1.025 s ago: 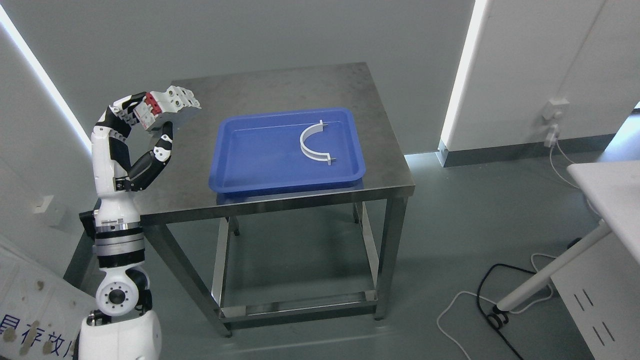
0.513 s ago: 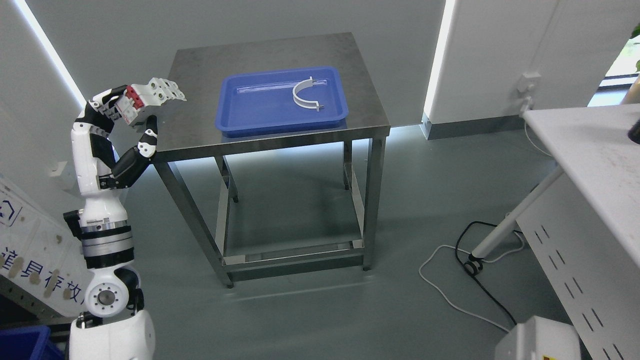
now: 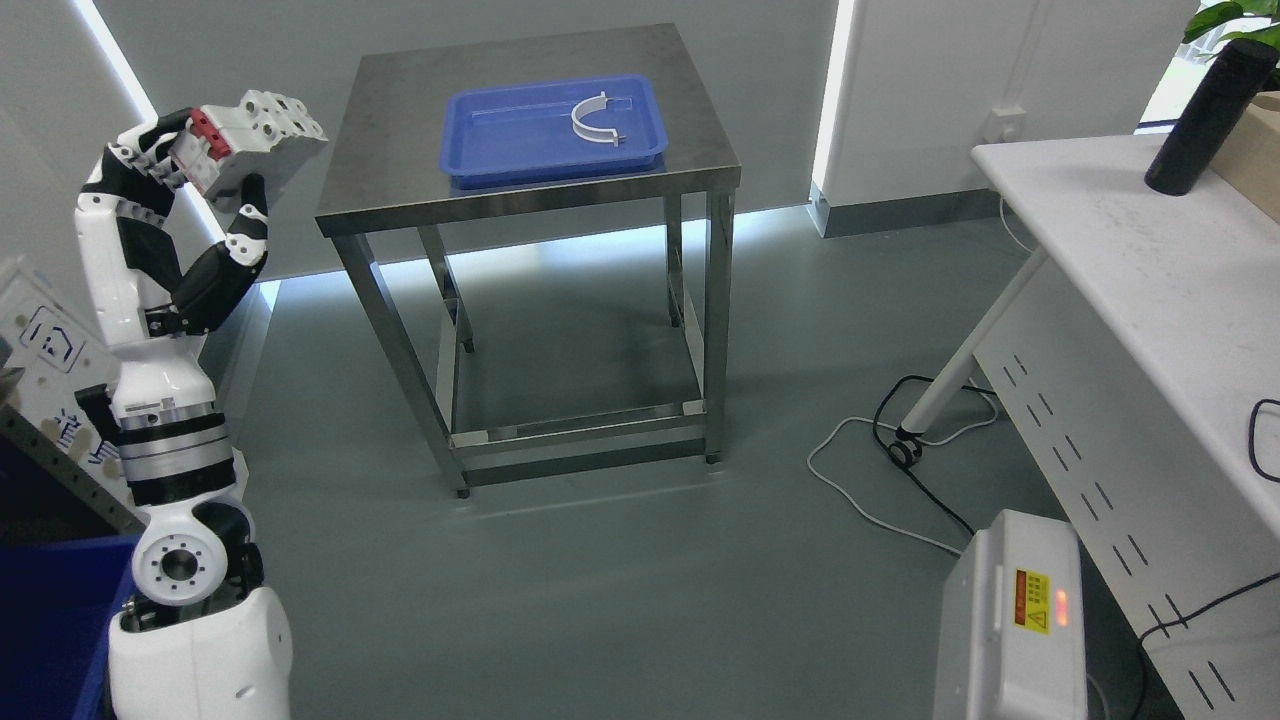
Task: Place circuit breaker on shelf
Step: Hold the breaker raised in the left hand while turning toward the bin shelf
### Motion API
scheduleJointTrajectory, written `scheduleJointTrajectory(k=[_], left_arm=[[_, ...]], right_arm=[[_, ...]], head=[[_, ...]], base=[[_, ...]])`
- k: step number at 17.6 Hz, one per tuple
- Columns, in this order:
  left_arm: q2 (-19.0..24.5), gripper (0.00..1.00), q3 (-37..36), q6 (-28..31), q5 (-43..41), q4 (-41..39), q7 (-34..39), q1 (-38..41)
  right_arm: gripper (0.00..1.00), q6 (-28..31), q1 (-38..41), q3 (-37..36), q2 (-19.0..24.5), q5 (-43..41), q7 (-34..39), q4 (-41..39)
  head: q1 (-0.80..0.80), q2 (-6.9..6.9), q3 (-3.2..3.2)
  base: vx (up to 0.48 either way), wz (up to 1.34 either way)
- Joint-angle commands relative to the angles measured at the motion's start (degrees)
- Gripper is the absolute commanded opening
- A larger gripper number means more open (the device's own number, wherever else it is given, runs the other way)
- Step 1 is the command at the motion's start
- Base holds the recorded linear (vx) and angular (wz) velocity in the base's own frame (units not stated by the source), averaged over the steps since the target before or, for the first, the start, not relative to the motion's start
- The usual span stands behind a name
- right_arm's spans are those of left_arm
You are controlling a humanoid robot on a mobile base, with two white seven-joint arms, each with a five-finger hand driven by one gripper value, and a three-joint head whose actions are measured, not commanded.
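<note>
One white, blocky plastic circuit breaker with red toggles (image 3: pixel 250 135) sits clamped in the left hand (image 3: pixel 185 170), fingers over its top, thumb beneath. Judged rigid, moderately heavy, smooth-sided; its broad opposing faces suit gripping.

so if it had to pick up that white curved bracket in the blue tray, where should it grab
Probably at the top of the arch of the white bracket, coming straight down from above. It lies flat in the blue tray, so the tray's raised rim blocks a sideways approach, and the small tabs at its ends look thin for fingers.
</note>
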Motion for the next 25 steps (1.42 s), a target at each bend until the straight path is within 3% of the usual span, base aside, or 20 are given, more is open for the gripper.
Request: scheduleJointTrajectory(k=[1,6,11,16,20,23,25], left_arm=[[1.00,0.11,2.55,0.27,0.02,-2.21,-0.13,-1.52],[1.00,0.11,2.47,0.97,0.02,-3.96,-1.79,-2.66],[1.57,0.11,2.55,7.28,0.02,-4.41,-2.93,-6.09],[5.18,0.11,2.64,10.98,0.02,-4.41,-5.05,-5.22],[5.27,0.11,2.55,13.01,0.02,-4.32,-9.95,-1.19],[5.62,0.11,2.64,19.58,-0.07,-4.41,-13.31,0.23],[7.46,0.12,2.03,27.92,-0.07,-4.32,-13.31,-2.91]], right_arm=[[1.00,-0.04,0.06,0.00,-1.00,0.00,-0.03,0.00],[1.00,-0.04,-0.03,0.00,-1.00,0.00,-0.03,0.00],[1.00,-0.04,-0.03,0.00,-1.00,0.00,-0.03,0.00],[1.00,-0.04,-0.03,0.00,-1.00,0.00,-0.03,0.00],[1.00,-0.04,-0.03,0.00,-1.00,0.00,-0.03,0.00],[1.00,-0.04,-0.03,0.00,-1.00,0.00,-0.03,0.00],[1.00,-0.04,-0.03,0.00,-1.00,0.00,-0.03,0.00]], head=[[0.00,0.00,0.00],[0.00,0.00,0.00],[0.00,0.00,0.00],[0.00,0.00,0.00],[0.00,0.00,0.00],[0.00,0.00,0.00],[0.00,0.00,0.00]], base=[[-0.318,0.05],[-0.332,0.29],[-0.222,0.52],[-0.149,0.91],[-0.088,1.11],[-0.028,1.04],[0.006,1.00]])
